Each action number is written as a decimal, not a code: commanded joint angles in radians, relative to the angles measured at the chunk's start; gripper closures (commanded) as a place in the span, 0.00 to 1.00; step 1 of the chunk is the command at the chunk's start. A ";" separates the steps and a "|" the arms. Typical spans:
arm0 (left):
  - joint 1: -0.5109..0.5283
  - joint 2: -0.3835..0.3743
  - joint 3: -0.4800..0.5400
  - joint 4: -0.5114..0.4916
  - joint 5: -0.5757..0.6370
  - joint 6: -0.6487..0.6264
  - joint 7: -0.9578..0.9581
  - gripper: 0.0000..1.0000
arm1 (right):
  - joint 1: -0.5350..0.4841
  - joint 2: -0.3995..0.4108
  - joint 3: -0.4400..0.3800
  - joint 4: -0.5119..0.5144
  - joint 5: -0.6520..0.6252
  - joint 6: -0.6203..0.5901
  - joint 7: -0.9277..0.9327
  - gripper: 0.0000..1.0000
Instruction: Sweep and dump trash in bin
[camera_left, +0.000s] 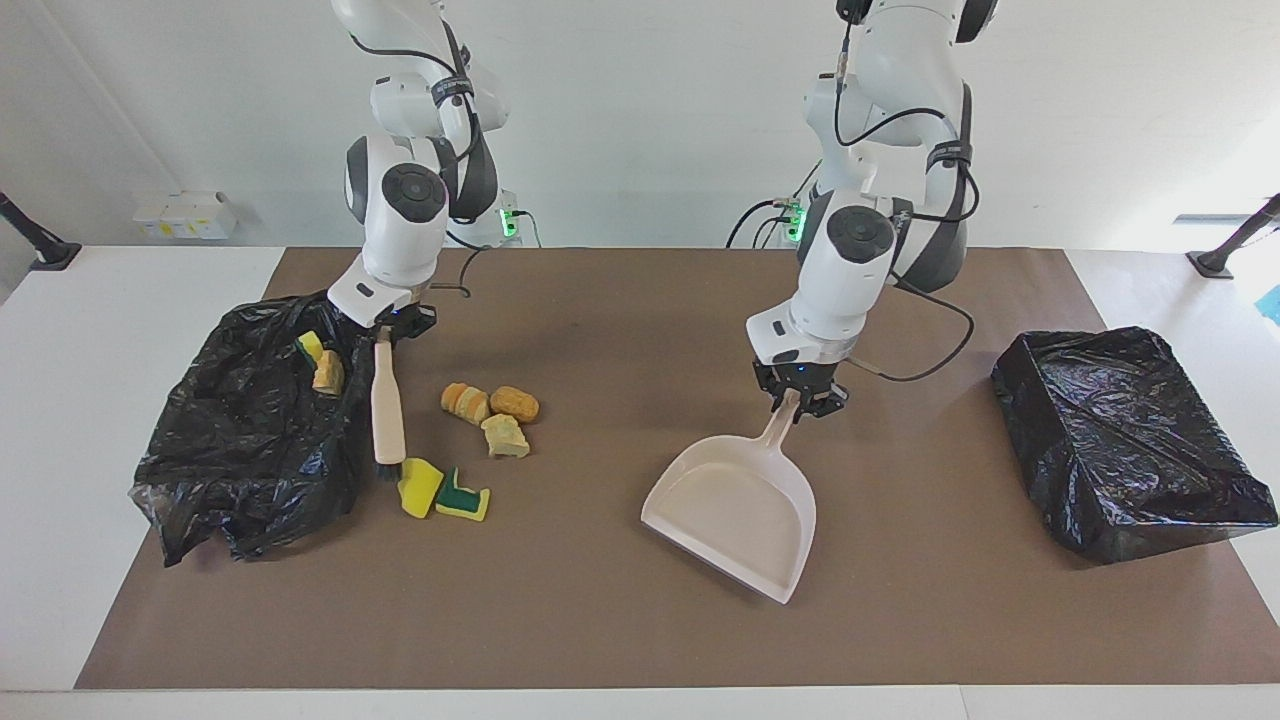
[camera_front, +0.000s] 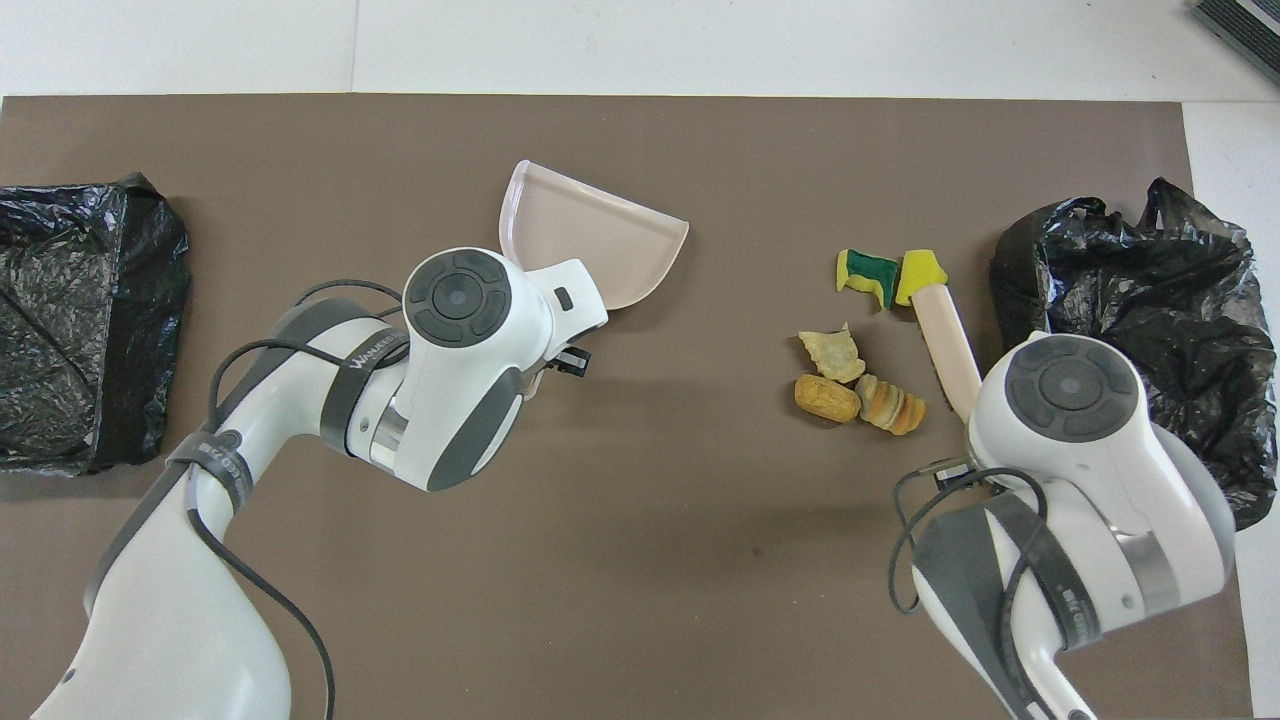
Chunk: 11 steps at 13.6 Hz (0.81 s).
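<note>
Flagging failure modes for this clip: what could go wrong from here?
1. The right gripper holds the beige-handled brush with its bristles at the plain yellow sponge scrap, while the beige plastic dustpan, held by the left gripper, lies well apart, so swept scraps may stop short of it.
2. The orange and tan bread chunks lie nearer to the robots than the bristles; one stroke may miss them.

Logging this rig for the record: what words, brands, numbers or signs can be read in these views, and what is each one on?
"WANEED", partly legible, last letters unsure: white lettering on the dark grey band around the left arm's wrist, overhead view.
Lettering on a lower band of that arm: too small to read.
Beige plastic dustpan, beige-handled brush, black bin bags: no text visible.
</note>
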 joint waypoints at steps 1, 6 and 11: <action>0.058 -0.058 -0.007 -0.009 -0.019 -0.079 0.186 1.00 | -0.027 0.079 0.017 0.057 -0.014 0.042 -0.003 1.00; 0.057 -0.072 -0.007 -0.018 -0.002 -0.145 0.460 1.00 | 0.005 0.120 0.022 0.048 0.085 0.013 0.028 1.00; 0.037 -0.102 -0.010 -0.092 0.052 -0.164 0.571 1.00 | 0.152 0.105 0.030 0.051 0.416 -0.091 -0.049 1.00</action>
